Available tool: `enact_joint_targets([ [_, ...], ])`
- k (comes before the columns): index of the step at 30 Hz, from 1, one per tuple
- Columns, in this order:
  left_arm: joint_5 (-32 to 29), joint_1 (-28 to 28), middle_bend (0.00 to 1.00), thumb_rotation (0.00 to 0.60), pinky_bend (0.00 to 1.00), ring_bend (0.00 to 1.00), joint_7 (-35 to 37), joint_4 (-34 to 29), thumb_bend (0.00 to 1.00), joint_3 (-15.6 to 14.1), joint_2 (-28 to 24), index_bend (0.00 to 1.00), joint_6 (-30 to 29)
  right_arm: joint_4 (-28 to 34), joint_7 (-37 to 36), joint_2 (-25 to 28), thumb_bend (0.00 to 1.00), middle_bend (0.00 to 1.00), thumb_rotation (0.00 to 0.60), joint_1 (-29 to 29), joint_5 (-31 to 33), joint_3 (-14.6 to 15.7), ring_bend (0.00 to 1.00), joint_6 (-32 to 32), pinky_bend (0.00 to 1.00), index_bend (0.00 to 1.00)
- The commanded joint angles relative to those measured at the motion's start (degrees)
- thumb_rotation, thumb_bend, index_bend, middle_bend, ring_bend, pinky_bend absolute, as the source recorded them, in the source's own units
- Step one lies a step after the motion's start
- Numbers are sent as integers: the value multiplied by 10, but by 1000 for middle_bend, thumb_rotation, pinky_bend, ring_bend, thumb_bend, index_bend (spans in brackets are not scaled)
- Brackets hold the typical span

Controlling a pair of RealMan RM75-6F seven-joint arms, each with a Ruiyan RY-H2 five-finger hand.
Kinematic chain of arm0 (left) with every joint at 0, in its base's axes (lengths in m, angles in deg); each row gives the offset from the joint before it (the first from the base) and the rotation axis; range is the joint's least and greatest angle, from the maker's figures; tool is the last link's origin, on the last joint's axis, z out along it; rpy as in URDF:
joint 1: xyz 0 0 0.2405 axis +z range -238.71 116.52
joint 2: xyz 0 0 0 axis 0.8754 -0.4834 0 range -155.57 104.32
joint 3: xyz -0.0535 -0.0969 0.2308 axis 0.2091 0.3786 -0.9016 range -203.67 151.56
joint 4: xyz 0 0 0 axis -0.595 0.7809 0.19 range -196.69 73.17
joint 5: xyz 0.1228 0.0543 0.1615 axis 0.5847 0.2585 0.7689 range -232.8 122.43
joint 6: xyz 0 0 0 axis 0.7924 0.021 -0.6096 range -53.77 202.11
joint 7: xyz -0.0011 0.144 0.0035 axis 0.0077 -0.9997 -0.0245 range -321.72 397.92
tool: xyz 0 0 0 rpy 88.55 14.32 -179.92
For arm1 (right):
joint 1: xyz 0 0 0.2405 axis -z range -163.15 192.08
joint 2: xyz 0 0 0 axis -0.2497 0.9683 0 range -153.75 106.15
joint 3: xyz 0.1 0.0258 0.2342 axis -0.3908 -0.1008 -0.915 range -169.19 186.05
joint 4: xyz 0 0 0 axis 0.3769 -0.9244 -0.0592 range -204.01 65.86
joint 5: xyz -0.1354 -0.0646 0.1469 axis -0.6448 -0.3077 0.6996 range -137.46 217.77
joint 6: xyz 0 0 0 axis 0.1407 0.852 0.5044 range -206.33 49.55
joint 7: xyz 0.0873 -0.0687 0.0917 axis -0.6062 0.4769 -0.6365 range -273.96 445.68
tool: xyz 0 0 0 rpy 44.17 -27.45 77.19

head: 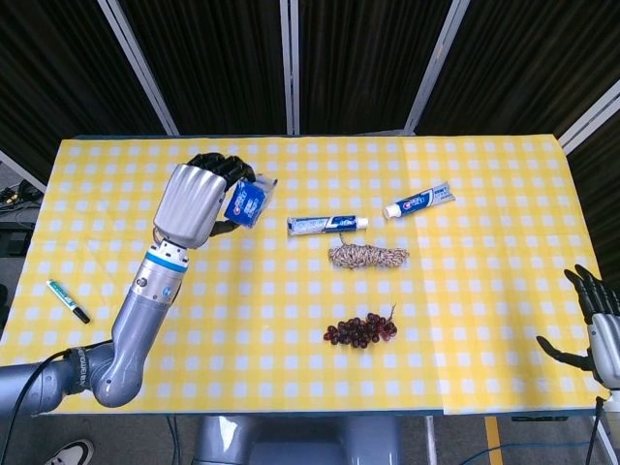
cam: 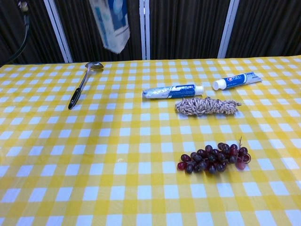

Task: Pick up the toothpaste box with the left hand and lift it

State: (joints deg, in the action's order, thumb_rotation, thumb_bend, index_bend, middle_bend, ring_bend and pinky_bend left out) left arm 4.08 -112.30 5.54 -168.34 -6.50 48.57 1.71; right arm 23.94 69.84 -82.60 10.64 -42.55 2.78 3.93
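Note:
My left hand grips the blue and white toothpaste box high above the yellow checked table. In the chest view only the box's lower part hangs in from the top edge; the hand itself is out of that frame. A toothpaste tube that slid out of the box lies flat on the cloth, just behind the rope bundle. My right hand hovers off the table's right front corner, fingers spread, holding nothing.
A second toothpaste tube lies at the back right. A coiled rope bundle and a grape bunch sit mid-table. A spoon lies at the back left, a green marker at the left edge.

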Motion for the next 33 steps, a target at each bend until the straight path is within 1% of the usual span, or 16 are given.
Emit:
enact_joint_targets([
  [1, 14, 27, 359, 600, 381, 385, -34, 7, 408, -69, -11, 543, 23, 1, 4, -1, 85, 0, 600, -1, 0, 1, 0, -1, 0, 0],
  [2, 13, 34, 336, 600, 363, 368, -53, 11, 394, -92, -11, 528, 28, 2, 6, -2, 85, 0, 600, -1, -2, 2, 0, -1, 0, 0],
  [4, 15, 43, 291, 600, 314, 328, -68, 15, 308, -111, -8, 484, 28, 3, 10, -3, 85, 0, 600, 0, -4, 3, 0, 0, 0, 0],
  [6, 14, 55, 187, 600, 208, 225, -80, 18, 170, -130, -5, 368, 24, 5, 15, -4, 85, 0, 600, 0, -6, 4, 0, 3, 0, 0],
  [7, 13, 61, 135, 600, 162, 178, -81, 17, 144, -136, -4, 316, 22, 6, 18, -4, 85, 0, 600, 0, -7, 5, 0, 3, 0, 0],
  [9, 11, 69, 22, 600, 39, 48, -81, 14, 97, -143, -6, 161, 19, 7, 21, -5, 85, 0, 600, 1, -8, 5, 0, 4, 0, 0],
  [11, 13, 84, 0, 600, 1, 1, -81, 7, 80, -153, -11, 79, 8, 7, 26, -6, 85, 0, 600, 1, -8, 6, 0, 4, 0, 0],
  [12, 20, 94, 0, 600, 0, 0, -79, 5, 79, -158, -13, 61, -3, 7, 29, -7, 85, 0, 600, 0, -7, 6, 0, 4, 0, 0],
  [18, 90, 164, 0, 600, 0, 0, -34, 18, 79, -197, -6, 50, -81, 10, 53, -13, 85, 0, 600, -1, -7, 8, 0, 4, 0, 0],
  [23, 171, 245, 0, 600, 0, 0, 27, 63, 78, -242, 8, 49, -171, 11, 80, -23, 85, 0, 600, -2, -11, 10, 0, 6, 0, 0],
  [26, 200, 295, 0, 600, 0, 0, 67, 90, 79, -271, 16, 45, -209, 11, 98, -29, 84, 0, 600, -3, -11, 12, 0, 5, 0, 0],
  [29, 209, 330, 0, 600, 0, 0, 85, 110, 78, -282, 22, 32, -230, 12, 111, -33, 85, 0, 600, -3, -15, 13, 0, 9, 0, 0],
  [33, 222, 362, 0, 600, 0, 0, 105, 127, 78, -282, 27, 18, -251, 12, 119, -37, 84, 0, 600, -2, -20, 15, 0, 14, 0, 0],
])
